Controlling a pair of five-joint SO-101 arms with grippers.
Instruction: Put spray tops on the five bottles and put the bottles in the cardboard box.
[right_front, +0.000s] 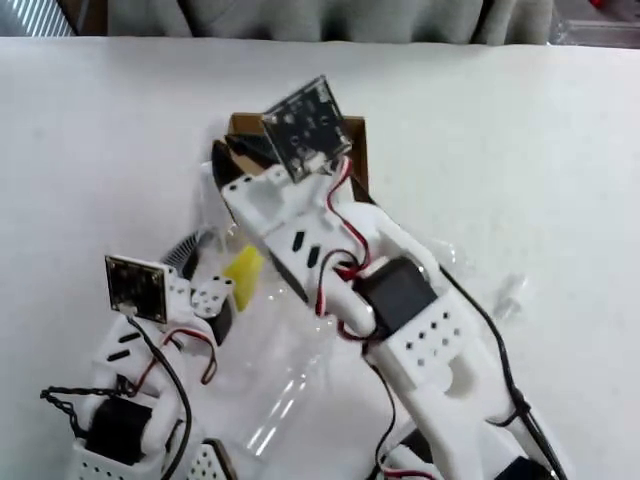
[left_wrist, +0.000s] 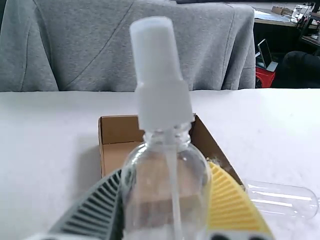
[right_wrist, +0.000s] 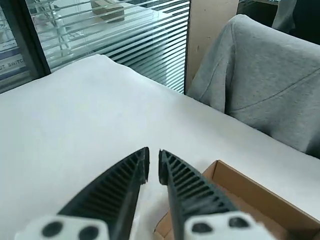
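Note:
My left gripper (left_wrist: 165, 200) is shut on a clear bottle (left_wrist: 165, 175) that stands upright between its grey and yellow fingers. A white spray top (left_wrist: 159, 75) sits on the bottle's neck. Just beyond the bottle lies the open cardboard box (left_wrist: 117, 130). In the high view the left gripper (right_front: 215, 268) is just in front of the box (right_front: 352, 135). My right gripper (right_wrist: 153, 165) hangs over the left edge of the box (right_wrist: 250, 200), its black fingers shut with nothing between them. A second clear bottle (left_wrist: 282, 200) lies on its side, without a top, to the right of the box.
The right arm (right_front: 400, 300) stretches across the middle of the white table (right_front: 520, 150) and covers most of the box. A clear bottle (right_front: 280, 400) lies between the arms, and a small clear part (right_front: 510, 295) lies to the right. A grey garment (left_wrist: 125, 45) hangs behind the table.

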